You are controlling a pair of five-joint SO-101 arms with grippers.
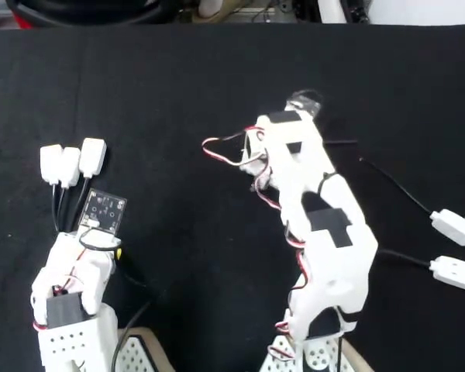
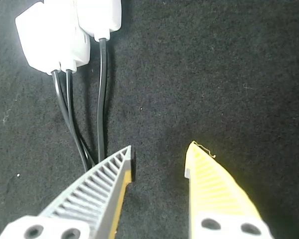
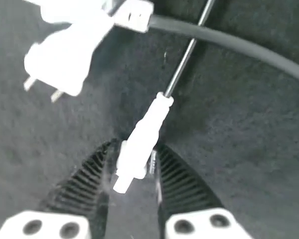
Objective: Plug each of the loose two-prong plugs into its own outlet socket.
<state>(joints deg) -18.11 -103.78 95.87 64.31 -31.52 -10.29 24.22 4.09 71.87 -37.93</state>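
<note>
I've got the plug [image 3: 144,132] in my right claw [image 3: 134,145]: white, slim, clamped between both ribbed fingers, its thin cord [image 3: 187,55] running off away from me. Just past it a second white plug [image 3: 65,59] lies on the black bench [image 3: 249,149], two prongs bare, not touching mine, and a thick black cable [image 3: 229,40] crosses beyond. From above, my right arm [image 1: 318,209] stretches from six o'clock up toward twelve. Over at nine o'clock, three white sockets [image 1: 70,161] sit bunched together, their black cords [image 2: 84,119] trailing toward six. My left claw [image 2: 160,148] hovers just short of them, fingers spread apart, gripping nothing. Out at three o'clock lie two more white cord ends [image 1: 453,225].
</note>
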